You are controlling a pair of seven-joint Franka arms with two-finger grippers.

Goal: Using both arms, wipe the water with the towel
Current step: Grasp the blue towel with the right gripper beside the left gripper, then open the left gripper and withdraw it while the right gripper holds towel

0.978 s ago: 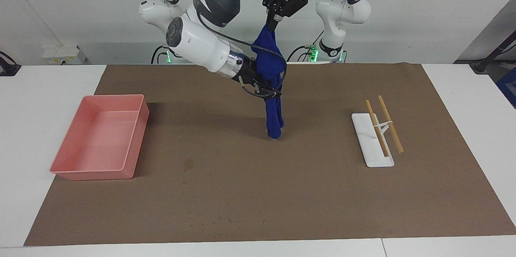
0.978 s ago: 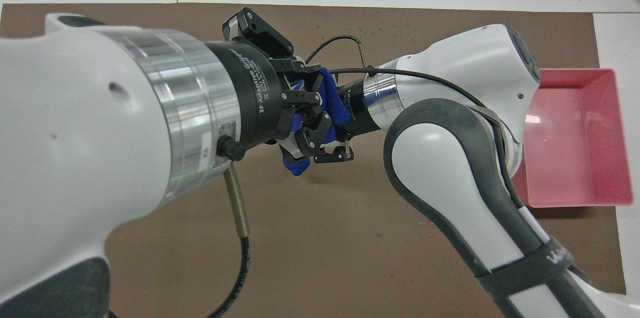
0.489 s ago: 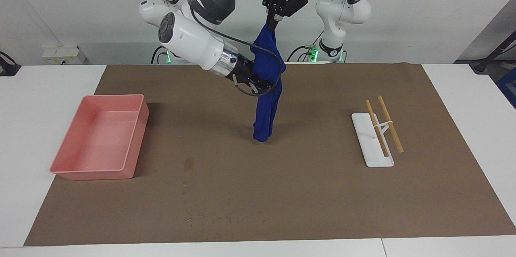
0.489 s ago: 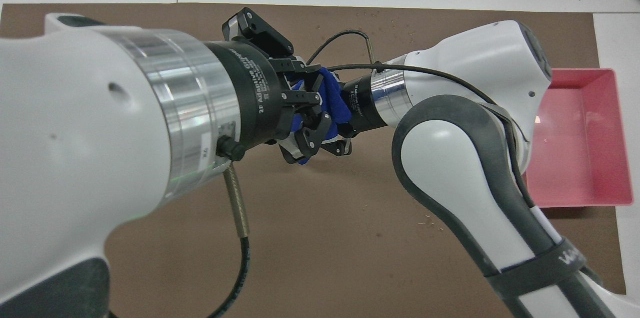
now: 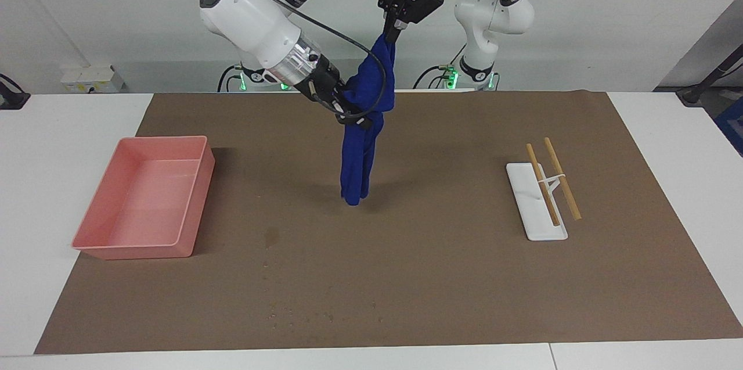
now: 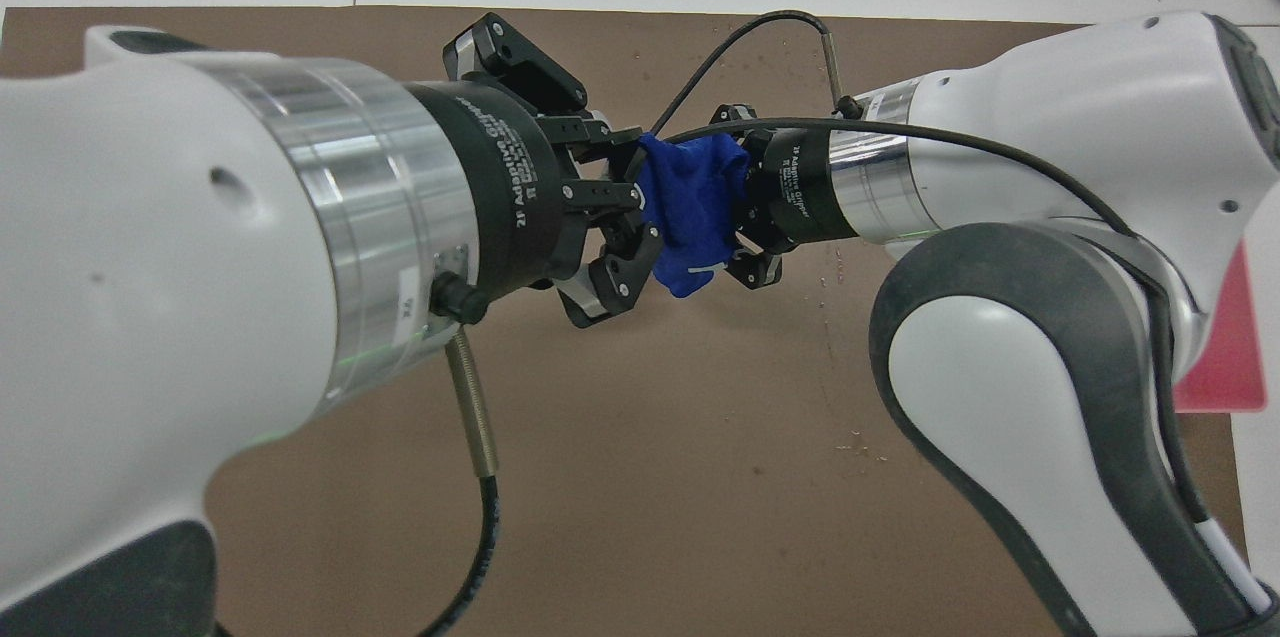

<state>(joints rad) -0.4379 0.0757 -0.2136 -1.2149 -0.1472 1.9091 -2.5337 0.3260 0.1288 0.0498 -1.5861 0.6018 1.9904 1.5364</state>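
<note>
Raised since a second ago: your right gripper (image 5: pixel 355 119), pinching the blue towel (image 5: pixel 361 149) mid-length. Left gripper (image 5: pixel 392 35) — fingers pressed shut on the towel's top corner, cloth hanging below both over the brown mat (image 5: pixel 441 277). Water blotch (image 5: pixel 271 236) — on the mat, apart from the towel's tip, toward the pink tray (image 5: pixel 191 207).
</note>
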